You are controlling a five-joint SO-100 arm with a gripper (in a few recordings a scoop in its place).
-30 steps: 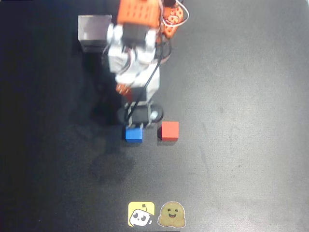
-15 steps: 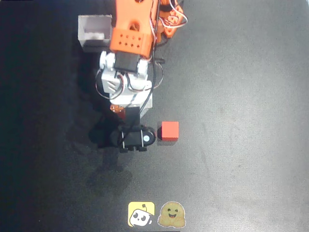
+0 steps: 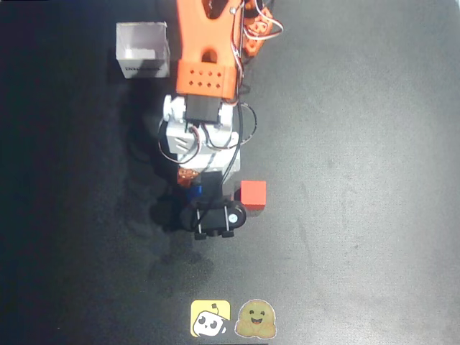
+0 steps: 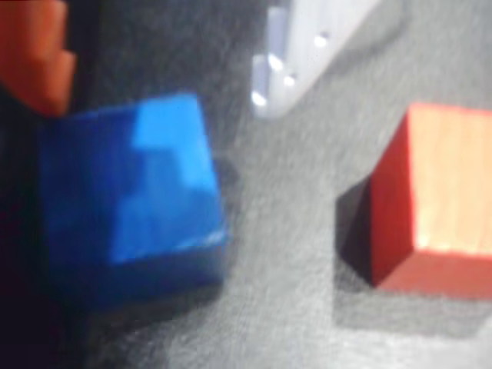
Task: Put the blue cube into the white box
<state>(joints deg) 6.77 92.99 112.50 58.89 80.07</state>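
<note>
In the wrist view the blue cube [image 4: 131,204] sits on the dark mat, below my fingers. The orange finger [image 4: 31,46] is at its upper left corner and the pale finger [image 4: 304,54] stands apart to its right. My gripper [image 4: 161,92] is open but not yet around it. From overhead, the gripper [image 3: 208,205] covers the cube except for a blue sliver [image 3: 195,194]. The white box [image 3: 142,49] stands open-topped at the top left, far behind the gripper.
A red cube [image 3: 253,195] lies just right of the gripper, also large at the right of the wrist view [image 4: 438,215]. Two stickers [image 3: 233,318] sit near the front edge. The arm's base [image 3: 251,29] is at the top.
The arm has reached forward and lowered over the blue cube, which was in plain sight a second ago. It has shifted slightly right.
</note>
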